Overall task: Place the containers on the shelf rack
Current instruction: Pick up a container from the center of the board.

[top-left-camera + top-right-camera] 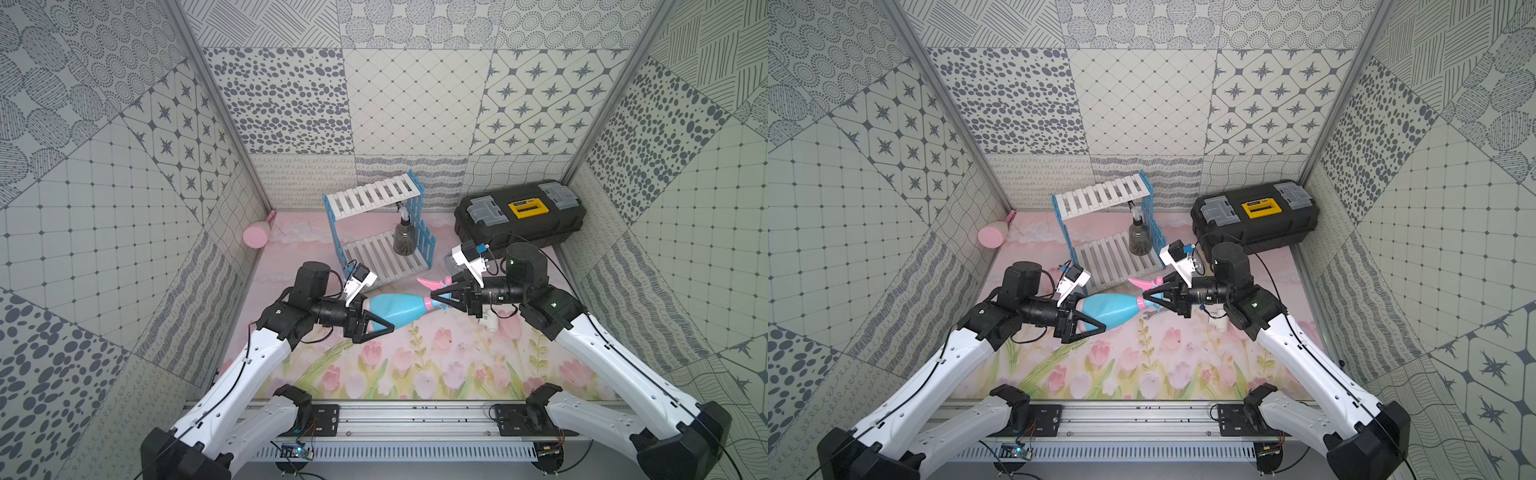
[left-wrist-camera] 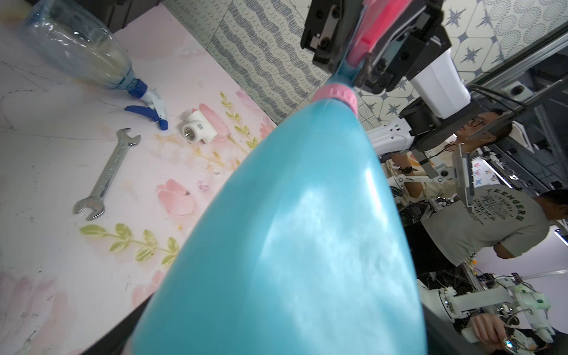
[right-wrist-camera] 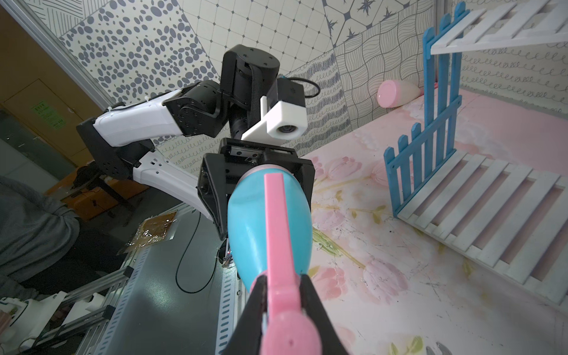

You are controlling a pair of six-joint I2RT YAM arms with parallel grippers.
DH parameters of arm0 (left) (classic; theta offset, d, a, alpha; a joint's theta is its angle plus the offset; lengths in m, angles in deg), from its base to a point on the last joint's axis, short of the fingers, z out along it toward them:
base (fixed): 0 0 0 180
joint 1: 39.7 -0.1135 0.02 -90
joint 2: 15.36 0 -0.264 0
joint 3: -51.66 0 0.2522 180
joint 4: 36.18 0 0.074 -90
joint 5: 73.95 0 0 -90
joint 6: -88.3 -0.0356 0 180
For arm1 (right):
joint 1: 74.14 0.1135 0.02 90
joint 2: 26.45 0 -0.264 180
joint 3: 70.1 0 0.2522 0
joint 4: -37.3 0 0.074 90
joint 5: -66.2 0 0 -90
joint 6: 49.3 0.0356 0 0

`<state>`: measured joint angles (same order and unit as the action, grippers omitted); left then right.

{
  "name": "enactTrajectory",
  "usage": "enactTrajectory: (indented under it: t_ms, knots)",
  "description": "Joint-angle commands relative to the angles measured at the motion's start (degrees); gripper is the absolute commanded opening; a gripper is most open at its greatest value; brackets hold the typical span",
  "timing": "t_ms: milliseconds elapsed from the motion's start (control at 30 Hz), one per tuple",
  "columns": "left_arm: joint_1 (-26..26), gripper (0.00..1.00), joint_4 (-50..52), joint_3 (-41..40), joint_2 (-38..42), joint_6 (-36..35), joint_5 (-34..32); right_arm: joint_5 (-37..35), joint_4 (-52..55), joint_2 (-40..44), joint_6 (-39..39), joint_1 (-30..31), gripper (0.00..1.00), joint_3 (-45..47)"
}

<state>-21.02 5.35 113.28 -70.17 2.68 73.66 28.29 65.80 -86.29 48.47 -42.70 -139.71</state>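
The teal cone-shaped bottle (image 1: 399, 309) (image 1: 1113, 309) hangs level above the table between both arms. My right gripper (image 1: 432, 297) (image 3: 281, 279) is shut on its pink spray head. My left gripper (image 1: 380, 312) stands open, its jaws spread either side of the bottle's pink base. The shelf rack (image 1: 374, 199) (image 1: 1100, 195) stands at the back, with the smoky dark bottle (image 1: 403, 239) upright on its lower shelf. The cream-pink bottle (image 1: 256, 237) lies in the back left corner. The clear bottle with the blue collar (image 2: 76, 52) lies on the table behind my right wrist.
A black toolbox (image 1: 519, 216) with a yellow handle sits at the back right. A white pipe fitting (image 2: 198, 127) and a steel wrench (image 2: 106, 175) lie on the table under the right arm. Patterned walls close in three sides.
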Motion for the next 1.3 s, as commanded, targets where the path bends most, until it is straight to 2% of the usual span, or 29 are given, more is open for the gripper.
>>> enactTrajectory:
  t_ms: [0, 167, 300, 433, 567, 667, 767, 900, 1033, 1267]
  knots:
    - [-0.4, 0.99, 6.3, -1.0, 1.7, -7.5, -6.3, -5.4, 0.5, 0.2, 0.8, -0.6, 0.0, -0.1]
    - [-0.4, 0.99, 7.1, -2.3, 4.2, -8.2, -10.2, -8.1, 1.1, 2.5, 2.1, -0.7, 0.0, 1.1]
    - [-0.4, 0.99, 8.5, -2.4, 7.8, -10.8, -18.5, -10.7, 3.2, 3.9, 2.4, -1.4, 0.0, 1.1]
    - [-0.4, 0.99, 9.9, -3.0, 11.4, -12.9, -22.6, -10.9, 3.9, 3.6, 3.9, -2.2, 0.0, 1.2]
    - [0.0, 0.99, 10.2, -2.0, 14.2, -14.6, -29.7, -15.6, 7.3, 1.4, 6.0, -2.3, 0.0, -1.0]
    - [3.8, 0.99, 7.6, -0.8, 15.5, -16.7, -38.3, -18.3, 12.5, -2.3, 8.4, -1.7, 0.0, -4.8]
    - [10.3, 0.98, 2.4, -0.6, 16.2, -19.5, -46.5, -20.9, 15.9, -5.2, 10.9, -0.3, 0.0, -6.8]
    - [18.7, 0.98, -3.9, -0.9, 12.8, -22.7, -51.9, -25.0, 18.4, -7.6, 13.3, 1.7, 0.0, -8.8]
    - [25.0, 0.99, -10.4, -1.0, 5.6, -25.3, -55.2, -28.3, 21.8, -10.5, 14.0, 3.4, 0.0, -12.6]
    - [26.6, 0.99, -18.9, -0.5, -5.5, -25.0, -54.3, -32.4, 24.1, -13.9, 14.2, 5.7, 0.0, -15.4]
